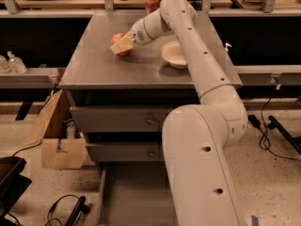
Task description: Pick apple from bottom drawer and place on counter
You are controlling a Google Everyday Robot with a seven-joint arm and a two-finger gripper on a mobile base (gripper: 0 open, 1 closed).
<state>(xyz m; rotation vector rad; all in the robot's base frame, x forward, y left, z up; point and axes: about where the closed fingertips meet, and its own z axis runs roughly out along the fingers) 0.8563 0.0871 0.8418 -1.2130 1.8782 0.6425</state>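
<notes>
So the hand (122,44) is up over the left-back part of the table (117,74), and it's opening around the apple (116,38). One pale finger (123,45) sits right across the front of the fruit, with red peeking out above and below it. Can't really tell if the apple is resting on the table top or hanging just off it, it's super close either way. The white arm (202,74) swoops up from the bottom right and bends over toward it. There's a white bowl (175,56) sitting on the table just to the right of the hand, not touching it. A red soda can (152,3) stands by the table's back edge. Down low, the bottom drawer (134,192) is pulled open, grey floor showing. The two drawers above it are closed. Cardboard box (59,142) on the floor to the left.
</notes>
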